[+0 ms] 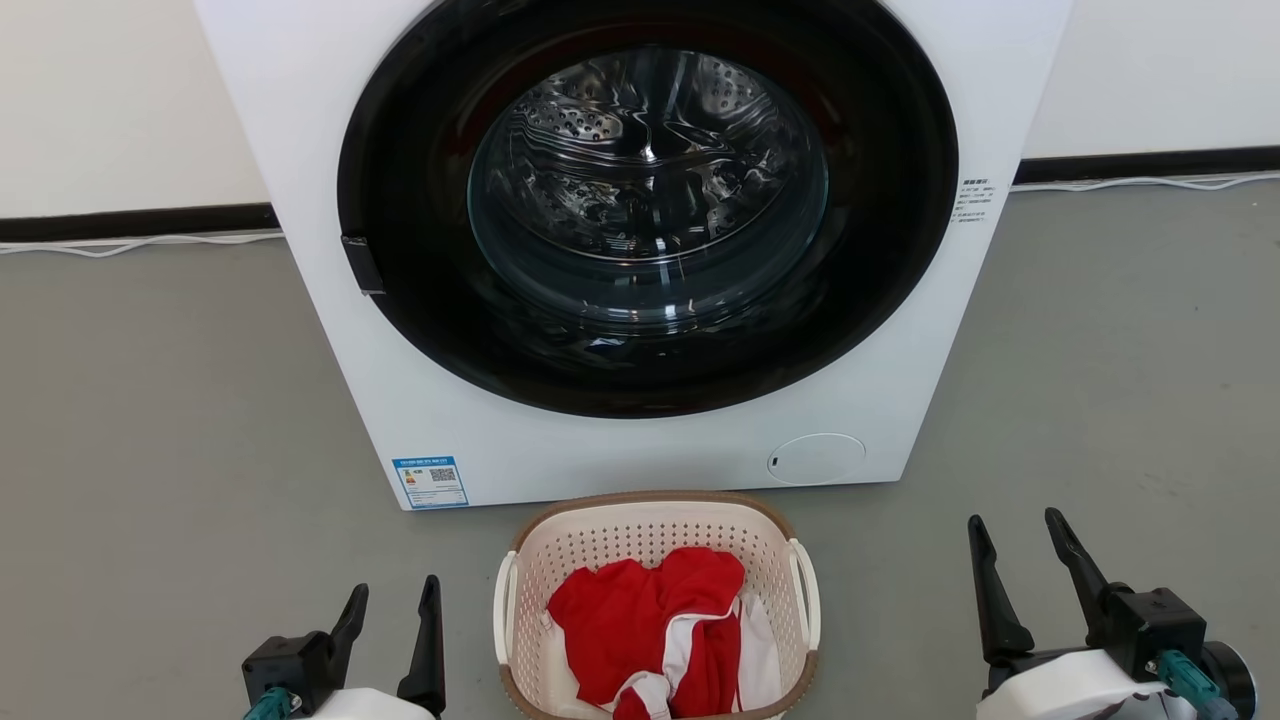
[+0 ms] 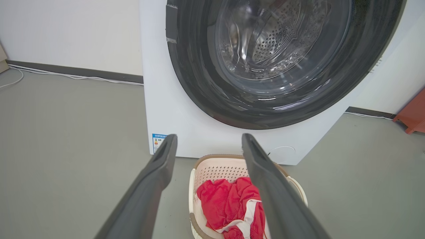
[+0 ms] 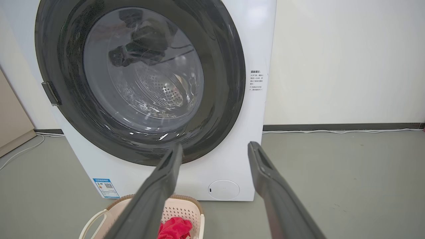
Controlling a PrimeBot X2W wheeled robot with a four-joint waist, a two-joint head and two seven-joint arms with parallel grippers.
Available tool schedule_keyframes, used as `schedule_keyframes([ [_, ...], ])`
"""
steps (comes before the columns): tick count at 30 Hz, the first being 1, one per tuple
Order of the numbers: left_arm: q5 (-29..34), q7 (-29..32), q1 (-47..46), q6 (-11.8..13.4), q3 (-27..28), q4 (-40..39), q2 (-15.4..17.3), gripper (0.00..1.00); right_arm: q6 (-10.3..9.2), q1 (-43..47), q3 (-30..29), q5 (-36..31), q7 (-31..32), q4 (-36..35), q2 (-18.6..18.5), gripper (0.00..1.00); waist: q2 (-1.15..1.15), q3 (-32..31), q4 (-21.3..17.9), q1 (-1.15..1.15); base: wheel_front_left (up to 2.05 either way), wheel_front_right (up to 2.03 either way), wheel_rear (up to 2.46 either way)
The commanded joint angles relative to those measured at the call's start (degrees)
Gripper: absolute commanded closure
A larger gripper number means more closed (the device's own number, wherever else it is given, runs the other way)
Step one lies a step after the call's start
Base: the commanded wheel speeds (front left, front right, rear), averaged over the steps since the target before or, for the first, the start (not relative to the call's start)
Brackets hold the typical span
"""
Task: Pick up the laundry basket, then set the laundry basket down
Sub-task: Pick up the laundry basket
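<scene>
The laundry basket [image 1: 600, 545] sits on the grey floor just in front of the washing machine; it is cream-white and perforated, with a brown rim and white loop handles, and holds red and white clothes [image 1: 655, 630]. My left gripper [image 1: 395, 595] stands open at the lower left, apart from the basket's left handle. At the lower right my right gripper [image 1: 1015, 530] is open too, well clear of the right handle. The left wrist view looks down on the basket [image 2: 215, 166] between open fingers [image 2: 209, 139]. In the right wrist view the basket [image 3: 184, 207] lies low and left.
A big white washing machine [image 1: 640, 440] with a round dark glass door [image 1: 650, 200] stands close behind the basket. White cables [image 1: 130, 243] run along the dark skirting. An orange-red object [image 2: 413, 114] stands at the far right in the left wrist view.
</scene>
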Motion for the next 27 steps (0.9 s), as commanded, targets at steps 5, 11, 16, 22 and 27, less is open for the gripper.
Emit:
schedule_keyframes([
  [5, 0.1, -0.8, -2.1, 0.2, 1.5, -1.2, 0.6, 0.00, 0.40, -0.8, 1.1, 0.2, -0.8, -1.0, -0.6, 0.00, 0.00, 0.4, 0.1, 0.00, 0.00, 0.00, 0.00],
  [11, 0.0, -0.8, -2.6, 0.3, 1.3, -1.2, 0.6, 0.00, 0.40, -1.4, 1.3, 1.6, -0.8, -0.4, -0.6, 0.00, 0.00, 1.7, 0.3, 0.00, 0.00, 0.00, 0.00],
  [16, 0.0, -0.8, -4.1, 0.1, 0.9, -0.4, 0.6, 0.00, 0.40, -3.0, 1.1, 2.8, -0.8, 0.7, -0.6, 0.00, 0.00, 4.1, 0.6, 0.00, 0.00, 0.00, 0.00],
  [22, 0.2, -0.8, -7.9, 0.1, -0.5, 2.1, 0.6, 0.00, 0.40, -6.6, 0.2, 2.7, -0.8, 3.0, -0.6, 0.00, 0.00, 8.4, 1.1, 0.00, 0.00, 0.00, 0.00],
  [27, 0.3, -0.8, -12.2, -0.1, -2.0, 6.9, 0.6, 0.00, 0.40, -10.4, 0.5, 1.8, -0.8, 6.7, -0.6, 0.00, 0.00, 12.5, 1.6, 0.00, 0.00, 0.00, 0.00],
])
